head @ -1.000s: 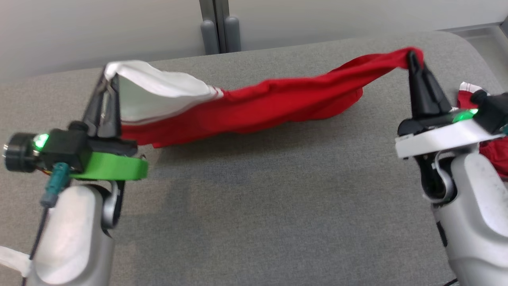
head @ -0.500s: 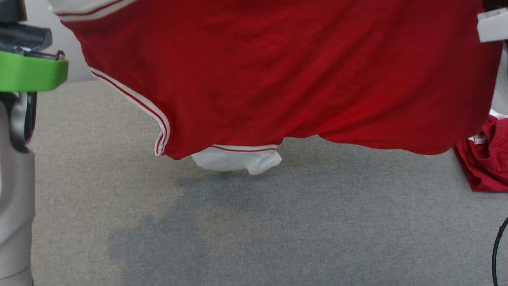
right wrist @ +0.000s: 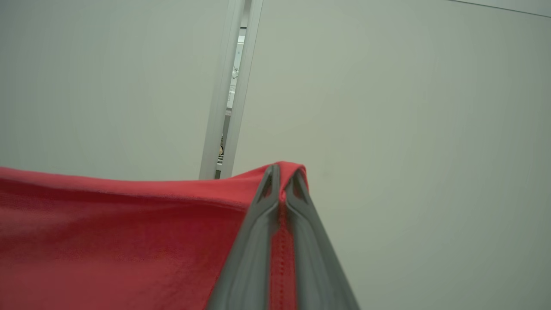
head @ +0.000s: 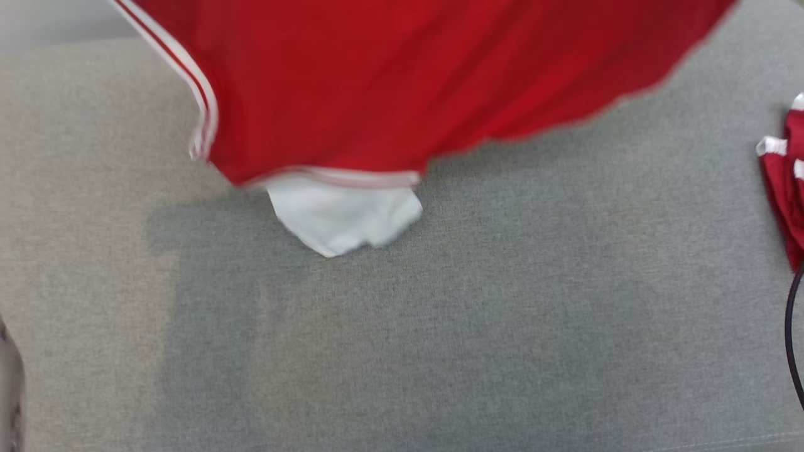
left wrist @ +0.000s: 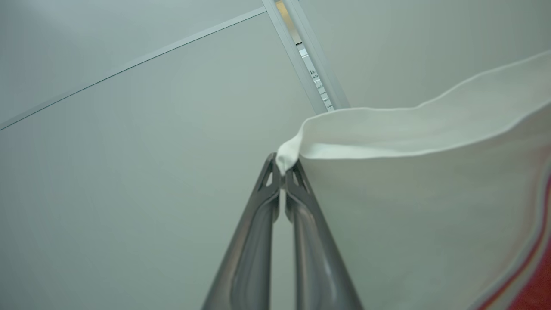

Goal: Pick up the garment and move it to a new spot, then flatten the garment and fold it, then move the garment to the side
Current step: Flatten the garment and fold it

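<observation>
The shirt hangs spread side to side above the grey surface — left tool pinched on its white sleeve edge, right tool pinched on its red corner — so flattening likely means lowering both together.

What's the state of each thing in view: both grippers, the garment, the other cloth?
left gripper: shut on the garment's white edge.
right gripper: shut on the garment's red edge.
garment: hanging spread between both grippers, white sleeve dangling lowest.
smaller red cloth: bunched on the grey surface, far right.
</observation>
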Controlling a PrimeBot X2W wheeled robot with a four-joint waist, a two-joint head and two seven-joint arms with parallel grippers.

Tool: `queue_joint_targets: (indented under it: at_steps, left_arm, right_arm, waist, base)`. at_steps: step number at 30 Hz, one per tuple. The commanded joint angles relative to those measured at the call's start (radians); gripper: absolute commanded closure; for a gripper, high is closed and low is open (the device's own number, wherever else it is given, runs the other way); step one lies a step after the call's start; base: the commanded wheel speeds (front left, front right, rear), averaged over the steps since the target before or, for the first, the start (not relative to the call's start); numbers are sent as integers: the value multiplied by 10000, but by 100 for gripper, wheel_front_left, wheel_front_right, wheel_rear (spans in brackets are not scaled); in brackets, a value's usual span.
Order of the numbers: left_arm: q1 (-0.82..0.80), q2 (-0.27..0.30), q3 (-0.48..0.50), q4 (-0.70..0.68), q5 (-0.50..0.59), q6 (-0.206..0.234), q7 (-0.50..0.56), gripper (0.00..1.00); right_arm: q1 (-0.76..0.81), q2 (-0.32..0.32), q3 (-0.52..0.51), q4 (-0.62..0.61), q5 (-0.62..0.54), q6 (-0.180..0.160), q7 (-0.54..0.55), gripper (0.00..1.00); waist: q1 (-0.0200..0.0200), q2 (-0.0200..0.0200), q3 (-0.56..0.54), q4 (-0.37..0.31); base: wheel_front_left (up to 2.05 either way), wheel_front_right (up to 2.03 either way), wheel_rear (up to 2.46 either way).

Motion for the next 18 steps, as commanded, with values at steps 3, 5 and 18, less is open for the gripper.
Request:
queue_joint_targets:
  at_steps: [3,5,18]
  left_arm:
    - [-1289,25,8,505,346,391,-282,100]
    - [-1890,-17,-26,549,512,564,-382,100]
    - [219,-537,391,-1103,-18,905,-416,100]
  right_arm:
    - [-1173,198,-101,748,-585,-7,-635,100]
    - [-1692,319,-207,1175,-871,-7,-914,100]
    - [-762,277,9,2311,-100,-9,-1253,100]
  waist:
    - [-1,0,1597,-55]
    - [-1,0,1816,-17]
    - [-1,0,2157,503]
  base:
    - [0,0,0]
    - [0,0,0]
    - [0,0,0]
